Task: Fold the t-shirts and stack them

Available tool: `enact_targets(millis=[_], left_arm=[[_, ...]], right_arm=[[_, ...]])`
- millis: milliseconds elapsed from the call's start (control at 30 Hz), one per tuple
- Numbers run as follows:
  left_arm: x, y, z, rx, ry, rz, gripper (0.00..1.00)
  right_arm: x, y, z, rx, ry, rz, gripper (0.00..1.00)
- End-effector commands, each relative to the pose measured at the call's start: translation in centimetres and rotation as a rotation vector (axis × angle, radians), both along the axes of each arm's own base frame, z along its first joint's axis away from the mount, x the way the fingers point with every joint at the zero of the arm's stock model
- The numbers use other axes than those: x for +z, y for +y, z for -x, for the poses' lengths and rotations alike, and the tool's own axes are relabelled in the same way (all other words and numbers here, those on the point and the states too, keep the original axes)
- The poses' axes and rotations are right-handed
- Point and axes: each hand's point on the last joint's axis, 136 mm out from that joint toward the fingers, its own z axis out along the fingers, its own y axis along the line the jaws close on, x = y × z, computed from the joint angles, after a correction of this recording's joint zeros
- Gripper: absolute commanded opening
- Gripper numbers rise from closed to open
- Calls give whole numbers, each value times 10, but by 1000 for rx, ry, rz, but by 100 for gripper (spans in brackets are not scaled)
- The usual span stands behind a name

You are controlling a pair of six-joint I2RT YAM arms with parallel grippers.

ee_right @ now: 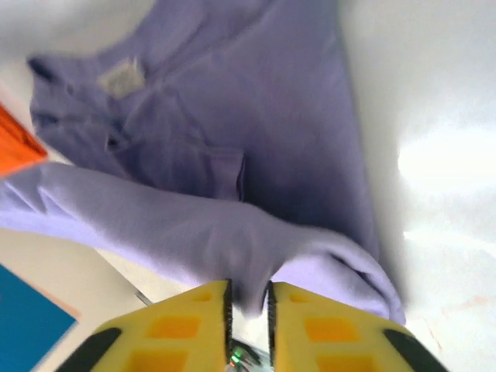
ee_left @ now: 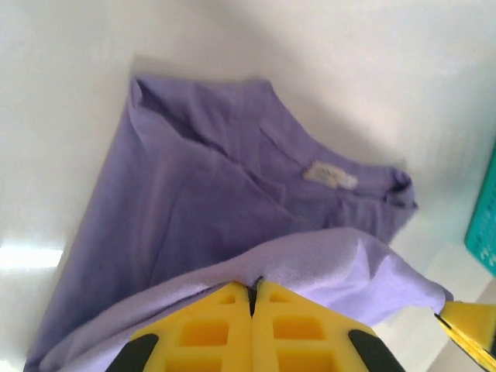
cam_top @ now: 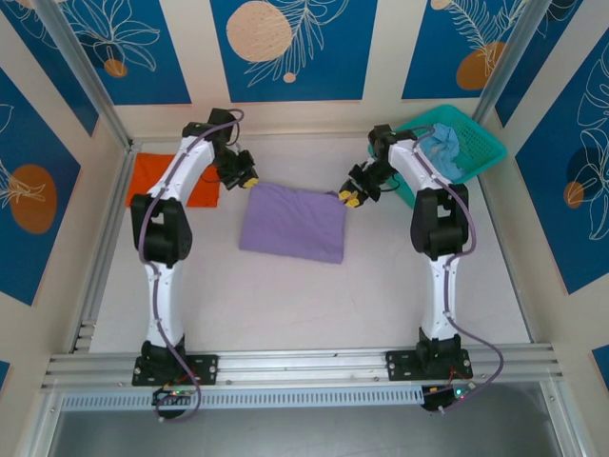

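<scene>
We find the folded lavender-purple cloth t-shirt (cam_top: 292, 221) on the white table (cam_top: 285, 305), long axis left to right; the left gripper (cam_top: 247, 178) pinches its far-left corner; the right gripper (cam_top: 348, 198), seemingly also clamped, its far-right.

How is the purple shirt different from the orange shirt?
The purple shirt lies in the middle of the table; the orange shirt sits at the far left edge, partly behind the left arm. The purple shirt has its far edge pinched by the left hand and the right hand; no hand holds the orange shirt. Only the orange shirt lies flat on the table.
</scene>
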Motion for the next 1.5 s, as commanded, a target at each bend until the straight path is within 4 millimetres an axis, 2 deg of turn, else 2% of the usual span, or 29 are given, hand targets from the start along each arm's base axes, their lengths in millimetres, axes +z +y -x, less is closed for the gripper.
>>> enact_targets(millis=[0, 33, 67, 100, 133, 167, 233, 300, 400, 467, 567, 667, 767, 867, 933, 1033, 1133, 1267, 1367, 1467], left_arm=[[-15, 24, -26, 116, 40, -27, 45], [-10, 28, -31, 129, 33, -32, 43], [-2, 33, -35, 137, 7, -58, 46], [10, 36, -39, 138, -36, -81, 61], [23, 37, -41, 142, -76, -78, 77], [32, 36, -41, 143, -99, -68, 79], [54, 33, -36, 125, -151, -71, 75], [66, 24, -24, 91, -169, -73, 66], [69, 1, 1, 6, -189, -80, 51], [58, -15, 19, -62, -184, -89, 45], [28, -44, 45, -147, -137, -27, 42], [-4, -58, 68, -225, -78, -49, 42], [-41, -58, 89, -259, 6, -69, 42], [-79, -45, 110, -276, 76, -112, 43], [-104, -32, 130, -307, 131, -167, 43], [-124, -12, 163, -345, 200, -225, 43], [-130, 3, 194, -355, 240, -234, 44], [-121, 14, 222, -351, 264, -229, 47], [-103, 18, 225, -320, 244, -215, 52], [-78, 20, 206, -281, 193, -189, 61]], right_arm=[[8, -16, -19, -83, 39, 24, 36], [13, -22, -25, -101, 22, 42, 59], [20, -24, -31, -110, -2, 31, 80], [28, -27, -35, -116, -26, 23, 81], [36, -31, -36, -117, -46, 31, 79], [43, -33, -35, -113, -66, 41, 77], [60, -25, -29, -76, -140, 30, 67], [74, -6, -16, -28, -207, -25, 55], [76, 30, 13, 52, -262, -101, 43], [63, 47, 32, 103, -255, -93, 36], [35, 68, 51, 155, -204, -116, 21], [6, 83, 66, 203, -162, -101, 19], [-21, 95, 81, 247, -110, -94, 18], [-47, 100, 97, 276, -59, -87, 17], [-62, 99, 108, 288, -25, -73, 15], [-79, 93, 130, 309, 14, -49, 15], [-93, 86, 154, 339, 51, -31, 15], [-96, 79, 178, 377, 56, -22, 17], [-90, 80, 188, 396, 37, -34, 21], [-74, 88, 188, 407, -13, -83, 28]])
